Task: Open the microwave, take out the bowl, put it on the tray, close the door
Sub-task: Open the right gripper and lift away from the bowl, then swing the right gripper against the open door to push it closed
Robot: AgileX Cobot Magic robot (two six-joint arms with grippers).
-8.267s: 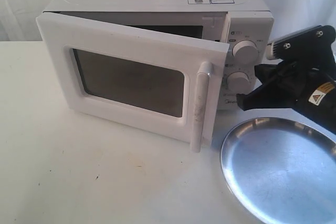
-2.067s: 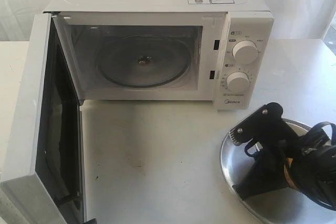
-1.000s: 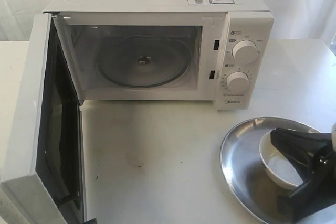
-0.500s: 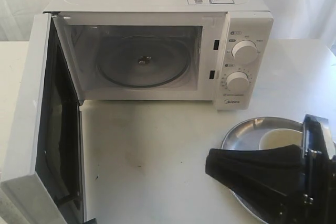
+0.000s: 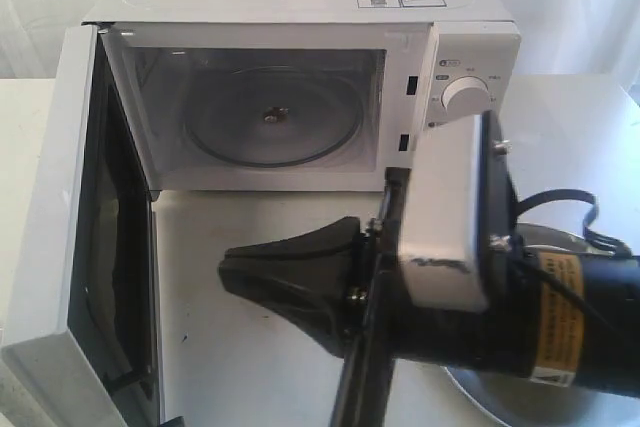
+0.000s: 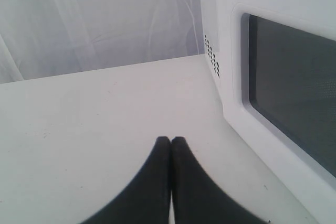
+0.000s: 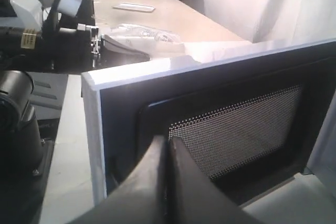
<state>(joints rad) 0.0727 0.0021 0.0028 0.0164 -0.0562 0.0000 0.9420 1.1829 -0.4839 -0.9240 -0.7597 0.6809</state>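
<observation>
**Right arm crossing in front of the open oven**

The large white boxy microwave is standing on the white table with its white door with the dark window swung fully open to the left. The cavity is showing only its round glass turntable. The black right gripper is reaching across the middle of the exterior view, its tapered fingers pressed together with nothing between them, tips pointing toward the door's inner face. The arm's bulky black and white body is blocking most of what lies behind it: the lower knob and nearly all of the round shiny silver metal tray, of which only slivers of rim are showing (the bowl cannot be seen in any view). The upper round white knob is peeking above the arm.

The left gripper is hanging over bare table just beside the door's outer face, fingers closed tip to tip and holding nothing. White curtain is hanging behind.
</observation>
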